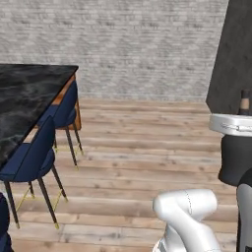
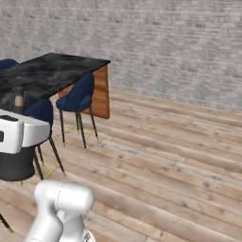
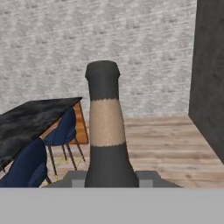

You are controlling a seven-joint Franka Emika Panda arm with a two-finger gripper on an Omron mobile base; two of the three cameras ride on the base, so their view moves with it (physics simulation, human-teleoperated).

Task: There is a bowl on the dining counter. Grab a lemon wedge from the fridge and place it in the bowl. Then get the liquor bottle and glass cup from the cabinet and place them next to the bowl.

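Note:
A dark liquor bottle [image 3: 107,131] with a tan band on its neck stands upright, close in the hand view. My gripper [image 3: 109,180] is shut on its lower body, one grey finger on each side. In the base views the bottle's top [image 1: 244,101] [image 2: 19,100] pokes up above my white hand. The dining counter [image 1: 29,93] [image 2: 52,71] [image 3: 35,116], glossy black marble with brown wood sides, lies ahead to the left; the stretch of its top in view is bare. The bowl, lemon wedge, glass cup, fridge and cabinet are out of view.
Blue chairs [image 1: 34,152] [image 2: 78,97] [image 3: 26,168] with thin legs stand along the counter's near side. A tall dark panel [image 1: 231,49] [image 3: 210,78] rises on the right. A wooden plank floor [image 1: 142,147] stretches to a grey brick wall [image 1: 138,44].

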